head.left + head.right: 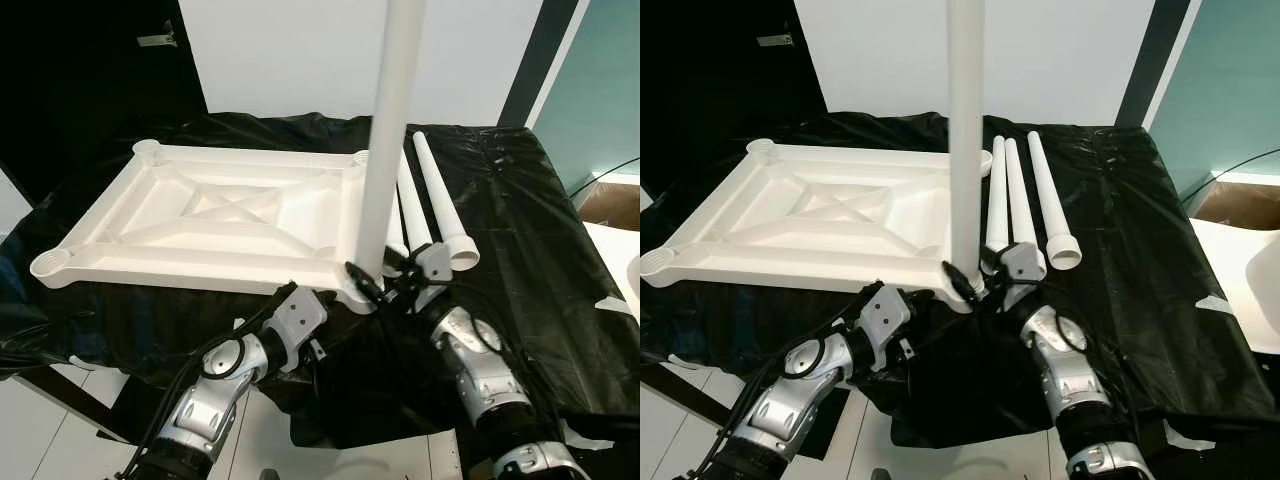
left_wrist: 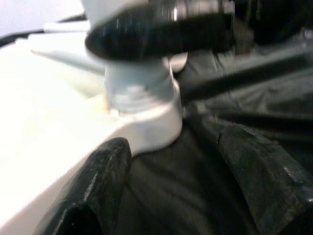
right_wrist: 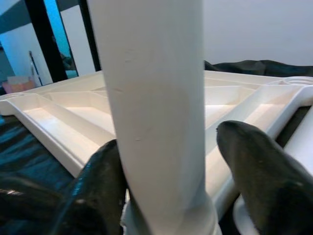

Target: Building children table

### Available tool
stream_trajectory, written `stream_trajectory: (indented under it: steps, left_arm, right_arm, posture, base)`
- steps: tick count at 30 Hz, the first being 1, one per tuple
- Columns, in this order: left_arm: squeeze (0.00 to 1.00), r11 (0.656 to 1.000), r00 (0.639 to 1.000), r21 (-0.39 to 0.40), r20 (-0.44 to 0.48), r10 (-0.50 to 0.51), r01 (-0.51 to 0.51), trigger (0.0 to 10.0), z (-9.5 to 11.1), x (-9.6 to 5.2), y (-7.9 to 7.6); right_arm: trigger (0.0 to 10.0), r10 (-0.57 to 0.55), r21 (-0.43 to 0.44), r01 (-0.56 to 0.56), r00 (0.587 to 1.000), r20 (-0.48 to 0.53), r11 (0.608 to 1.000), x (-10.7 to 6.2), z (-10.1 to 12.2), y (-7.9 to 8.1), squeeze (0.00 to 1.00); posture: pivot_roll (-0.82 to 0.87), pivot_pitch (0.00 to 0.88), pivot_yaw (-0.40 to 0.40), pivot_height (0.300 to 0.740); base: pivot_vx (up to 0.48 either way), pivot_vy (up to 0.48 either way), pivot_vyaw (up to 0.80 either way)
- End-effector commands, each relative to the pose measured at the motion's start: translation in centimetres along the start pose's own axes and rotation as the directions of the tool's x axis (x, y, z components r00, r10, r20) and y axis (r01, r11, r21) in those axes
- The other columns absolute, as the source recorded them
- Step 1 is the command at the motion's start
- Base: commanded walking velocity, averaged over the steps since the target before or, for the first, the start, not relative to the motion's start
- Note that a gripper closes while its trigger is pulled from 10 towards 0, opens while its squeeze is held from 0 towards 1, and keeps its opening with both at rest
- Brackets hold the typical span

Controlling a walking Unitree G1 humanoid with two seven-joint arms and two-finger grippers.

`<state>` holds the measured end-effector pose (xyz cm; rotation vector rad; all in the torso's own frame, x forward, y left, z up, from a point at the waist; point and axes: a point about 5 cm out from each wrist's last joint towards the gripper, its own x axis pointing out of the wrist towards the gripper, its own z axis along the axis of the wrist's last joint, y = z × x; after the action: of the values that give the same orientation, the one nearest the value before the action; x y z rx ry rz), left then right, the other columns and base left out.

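A crinkled black plastic sheet (image 1: 540,250) covers the work surface and hangs over its near edge. Behind it stands a plain white wall (image 1: 300,50), with a dark doorway (image 1: 80,80) on the left. At far right sits what may be a brown cardboard box (image 1: 612,205), beside a teal panel (image 1: 605,90). Pale floor tiles (image 1: 40,430) lie below.

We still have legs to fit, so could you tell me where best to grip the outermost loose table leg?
Grip the outermost loose leg mid-shaft, from above, claw fingers straddling it crosswise. It lies flat on the black cover, apart from its neighbours; the flared end is wider.
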<state>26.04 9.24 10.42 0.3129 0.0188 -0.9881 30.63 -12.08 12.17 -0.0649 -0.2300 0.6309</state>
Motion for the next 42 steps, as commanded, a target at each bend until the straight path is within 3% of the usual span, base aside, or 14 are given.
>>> stream_trajectory:
  steps: [1,2,3,9,12,13,14,17,18,25,29,34,37,42]
  left_arm:
    - [0.00,1.000,1.000,0.007,-0.003,0.010,-0.010,10.0,0.1,-0.4,0.2]
    - [0.00,1.000,1.000,0.007,-0.003,0.010,-0.010,10.0,0.1,-0.4,0.2]
    - [0.00,1.000,1.000,0.008,-0.007,0.013,-0.013,10.0,0.1,-0.5,0.3]
    - [0.00,1.000,1.000,0.012,-0.012,0.021,-0.021,10.0,0.0,-0.7,0.4]
    - [0.00,1.000,1.000,0.015,-0.009,0.021,-0.021,10.0,0.2,-0.6,0.5]
    - [0.00,1.000,1.000,0.016,-0.008,0.021,-0.021,10.0,0.2,-0.6,0.5]
    - [0.00,1.000,1.000,0.018,-0.005,0.022,-0.022,10.0,0.3,-0.5,0.6]
    - [0.00,1.000,1.000,0.019,-0.005,0.022,-0.022,10.0,0.3,-0.5,0.6]
    - [0.00,0.999,1.000,0.020,-0.005,0.025,-0.025,10.0,0.3,-0.6,0.7]
    - [0.00,0.999,0.999,0.016,-0.009,0.036,-0.036,10.0,0.2,-0.9,0.5]
    - [0.00,0.999,0.999,0.011,-0.010,0.045,-0.045,10.0,0.1,-1.0,0.5]
    - [0.00,0.999,0.999,0.005,-0.006,0.049,-0.049,10.0,0.1,-1.0,0.5]
    - [0.00,0.999,0.999,0.004,-0.004,0.040,-0.040,10.0,0.1,-0.8,0.6]
    - [0.00,0.999,0.999,0.010,-0.005,0.033,-0.033,10.0,0.2,-0.7,0.7]
  right_arm:
    - [10.0,-0.028,-0.010,0.028,1.000,-0.009,1.000,0.1,0.2,-0.8,1.00]
    - [10.0,-0.028,-0.010,0.028,1.000,-0.009,1.000,0.1,0.2,-0.8,1.00]
    - [10.0,-0.004,-0.017,0.003,1.000,-0.015,1.000,0.2,0.3,-0.8,0.00]
    - [10.0,0.220,-0.013,-0.222,0.973,-0.069,0.975,1.1,0.5,-0.3,0.00]
    - [10.0,0.349,-0.014,-0.354,0.928,-0.130,0.935,1.4,0.2,-0.2,0.00]
    - [8.0,0.378,-0.014,-0.385,0.913,-0.152,0.923,1.5,0.0,-0.2,0.00]
    - [2.6,0.414,-0.011,-0.422,0.893,-0.178,0.906,1.7,-0.2,-0.6,0.00]
    - [2.6,0.422,-0.009,-0.431,0.887,-0.185,0.902,1.7,-0.2,-0.7,0.00]
    - [0.0,0.430,-0.012,-0.441,0.879,-0.204,0.897,1.7,-0.3,-1.2,0.00]
    - [0.0,0.368,0.021,-0.370,0.914,-0.173,0.929,1.5,-0.1,-2.1,0.00]
    - [0.0,0.151,0.031,-0.149,0.987,-0.056,0.988,0.8,-0.4,-1.1,0.00]
    - [0.0,0.041,0.048,-0.039,0.999,-0.027,0.998,0.3,-0.8,-0.6,0.00]
    - [0.0,-0.118,0.036,0.117,0.993,0.004,0.992,-0.2,-1.1,-0.1,0.00]
    - [0.0,-0.146,0.033,0.146,0.989,-0.007,0.989,-0.1,-1.3,0.2,0.00]
  posture:
    - [0.13,0.000,0.008,0.740]
    - [0.13,0.000,0.008,0.740]
    - [0.13,0.000,0.008,0.740]
    - [0.13,0.000,0.008,0.740]
    - [0.13,0.000,0.008,0.740]
    - [0.13,0.000,0.008,0.740]
    - [0.14,0.000,0.008,0.740]
    - [0.14,0.000,0.008,0.740]
    - [0.14,0.000,0.008,0.740]
    - [0.16,0.000,-0.004,0.740]
    - [0.16,0.000,-0.012,0.740]
    - [0.16,0.000,-0.010,0.740]
    - [0.14,0.000,0.005,0.740]
    - [0.14,0.000,0.007,0.740]
  base:
    - [0.000,0.000,0.00]
    - [0.000,0.000,0.00]
    - [0.000,0.000,0.00]
    - [0.000,0.000,0.00]
    - [0.000,0.000,0.00]
    - [0.000,0.000,0.00]
    - [0.000,0.000,0.00]
    - [0.000,0.000,0.00]
    - [0.000,0.000,0.00]
    - [0.000,0.000,0.00]
    - [0.000,0.000,0.00]
    - [0.000,0.000,0.00]
    - [0.000,0.000,0.00]
    - [0.000,0.000,0.00]
